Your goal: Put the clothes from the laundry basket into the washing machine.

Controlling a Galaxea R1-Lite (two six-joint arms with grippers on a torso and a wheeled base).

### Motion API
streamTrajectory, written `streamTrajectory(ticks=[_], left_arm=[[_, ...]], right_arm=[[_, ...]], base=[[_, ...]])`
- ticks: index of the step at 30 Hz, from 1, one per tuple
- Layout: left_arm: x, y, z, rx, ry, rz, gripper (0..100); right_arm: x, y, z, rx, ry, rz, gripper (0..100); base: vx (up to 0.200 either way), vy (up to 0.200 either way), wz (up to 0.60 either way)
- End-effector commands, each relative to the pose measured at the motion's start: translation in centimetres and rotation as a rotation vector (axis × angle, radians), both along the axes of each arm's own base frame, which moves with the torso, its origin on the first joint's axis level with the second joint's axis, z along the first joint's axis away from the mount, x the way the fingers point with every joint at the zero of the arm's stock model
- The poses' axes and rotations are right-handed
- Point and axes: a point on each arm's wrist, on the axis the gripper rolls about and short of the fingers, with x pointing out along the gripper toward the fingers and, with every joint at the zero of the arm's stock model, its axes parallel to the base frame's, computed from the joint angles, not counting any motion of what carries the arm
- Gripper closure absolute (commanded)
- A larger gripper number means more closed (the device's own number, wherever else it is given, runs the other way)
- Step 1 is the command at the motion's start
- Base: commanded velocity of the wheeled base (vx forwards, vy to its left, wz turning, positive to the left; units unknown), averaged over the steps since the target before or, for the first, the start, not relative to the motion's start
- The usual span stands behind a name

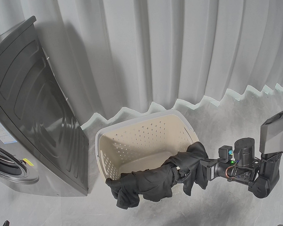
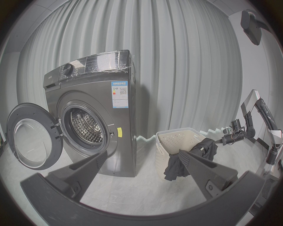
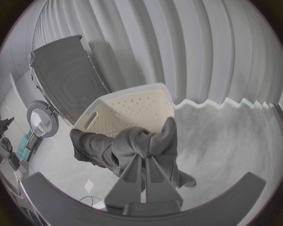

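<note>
Fingers of the right gripper [image 3: 143, 157] pinched a crumpled black garment [image 1: 150, 183] draped over the front rim of the perforated cream laundry basket [image 1: 139, 120]; the left gripper [image 2: 142, 153] gaped wide, empty.

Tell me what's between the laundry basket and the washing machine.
Only bare floor separates the washing machine from the laundry basket, as the left wrist and head views show. The dark garment hangs off the basket's near rim.

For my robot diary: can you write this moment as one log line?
right gripper: shut on cloth | cloth: over basket near rim | left gripper: open, empty | washer door: open
</note>
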Motion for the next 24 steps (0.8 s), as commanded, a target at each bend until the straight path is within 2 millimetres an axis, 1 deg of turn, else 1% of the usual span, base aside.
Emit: streamTrajectory(ticks=[1, 7, 10, 13, 18, 19, 24], left_arm=[[0.0, 0.0, -0.5, 0.000, 0.001, 0.000, 0], [0.0, 0.0, -0.5, 0.000, 0.001, 0.000, 0], [0.0, 0.0, -0.5, 0.000, 0.001, 0.000, 0], [0.0, 0.0, -0.5, 0.000, 0.001, 0.000, 0], [0.0, 0.0, -0.5, -0.001, 0.001, 0.000, 0], [0.0, 0.0, -0.5, -0.001, 0.001, 0.000, 0], [0.0, 0.0, -0.5, 0.000, 0.001, -0.002, 0]], right_arm=[[-1.6, -0.5, 3.0, 0.031, -0.072, 0.004, 100], [-3.1, -0.3, 5.0, 0.060, -0.108, 0.030, 100], [-3.8, 0.2, 6.1, 0.080, -0.139, 0.051, 100], [-4.3, 0.5, 6.4, 0.082, -0.141, 0.066, 100], [-4.3, 0.6, 7.0, 0.092, -0.167, 0.065, 100], [-4.4, 0.5, 7.8, 0.107, -0.196, 0.064, 100], [-4.9, 0.2, 10.6, 0.144, -0.294, 0.048, 100]], base=[[0.000, 0.000, 0.00], [0.000, 0.000, 0.00], [0.000, 0.000, 0.00], [0.000, 0.000, 0.00], [0.000, 0.000, 0.00], [0.000, 0.000, 0.00], [0.000, 0.000, 0.00]])
